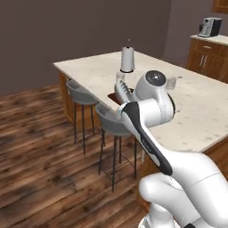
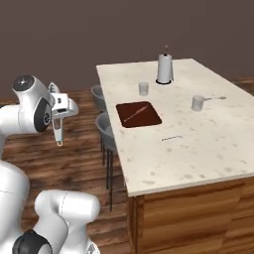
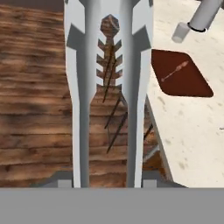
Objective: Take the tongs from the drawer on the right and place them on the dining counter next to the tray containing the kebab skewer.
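My gripper (image 2: 58, 118) is shut on the tongs (image 2: 59, 132), which hang tips-down from it over the wood floor, left of the dining counter (image 2: 198, 144). In the hand view the tongs' two silver-grey arms (image 3: 81, 87) run up the middle, scalloped tips apart. The left base view has the tongs (image 1: 123, 90) at the counter's near edge, beside my wrist. The dark reddish-brown tray (image 2: 139, 114) lies on the counter near that edge, with the kebab skewer (image 2: 135, 114) on it. Tray (image 3: 181, 74) and skewer (image 3: 175, 71) sit right of the tongs. The drawer is out of view.
Two grey stools (image 1: 82, 93) (image 1: 111, 122) stand along the counter's edge below the gripper. On the counter are a white upright roll holder (image 2: 165, 68), a glass (image 2: 144, 88), a small handled cup (image 2: 198, 102) and a thin utensil (image 2: 172, 137). Bare stone lies around the tray.
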